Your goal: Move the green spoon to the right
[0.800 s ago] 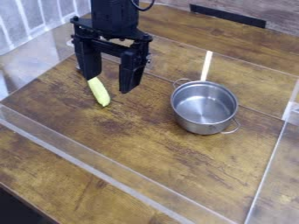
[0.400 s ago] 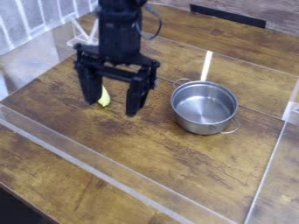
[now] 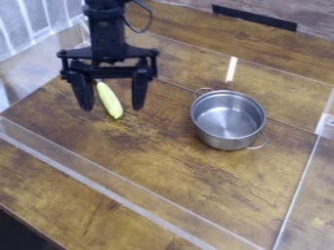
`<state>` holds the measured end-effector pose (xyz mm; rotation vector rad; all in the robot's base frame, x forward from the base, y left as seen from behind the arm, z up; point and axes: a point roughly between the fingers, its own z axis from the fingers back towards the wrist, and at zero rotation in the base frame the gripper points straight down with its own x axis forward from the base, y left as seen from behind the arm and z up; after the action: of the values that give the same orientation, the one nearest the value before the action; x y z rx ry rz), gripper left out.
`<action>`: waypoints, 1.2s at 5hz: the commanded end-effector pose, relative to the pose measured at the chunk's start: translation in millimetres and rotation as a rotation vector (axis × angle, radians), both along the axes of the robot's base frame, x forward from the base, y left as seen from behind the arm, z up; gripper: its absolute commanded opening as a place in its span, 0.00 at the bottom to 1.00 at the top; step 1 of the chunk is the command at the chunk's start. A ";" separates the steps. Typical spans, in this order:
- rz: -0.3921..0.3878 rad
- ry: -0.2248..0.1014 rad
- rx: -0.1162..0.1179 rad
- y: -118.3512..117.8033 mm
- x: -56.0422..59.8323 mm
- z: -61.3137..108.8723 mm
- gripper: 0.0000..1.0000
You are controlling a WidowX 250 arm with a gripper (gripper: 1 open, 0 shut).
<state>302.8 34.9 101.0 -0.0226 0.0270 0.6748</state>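
Left of the pot (image 3: 229,120), the gripper (image 3: 108,95) has dropped lower and shifted back a bit compared with a moment ago, so now it's got its fingers spread wide, nothing in them, on either side of the green spoon (image 3: 109,100). Spoon's lying on the table (image 3: 156,174) left of that same pot, so I'd say the grab comes next, before any move toward the pot's side.

From my screen, the pot (image 3: 229,120) looks like smooth, shiny metal. The tabletop (image 3: 183,171) reads to me as grained wood with a faint sheen, and the spoon (image 3: 108,99) as smooth plastic.
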 end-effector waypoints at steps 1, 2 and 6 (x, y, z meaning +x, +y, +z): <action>0.204 -0.094 0.003 15.8 14.0 1.9 1.00; 0.327 -0.106 -0.003 23.6 17.1 -12.9 1.00; 0.458 -0.168 -0.051 58.2 54.5 -22.7 1.00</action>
<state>353.7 85.8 57.8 -0.1212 -0.0605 1.1176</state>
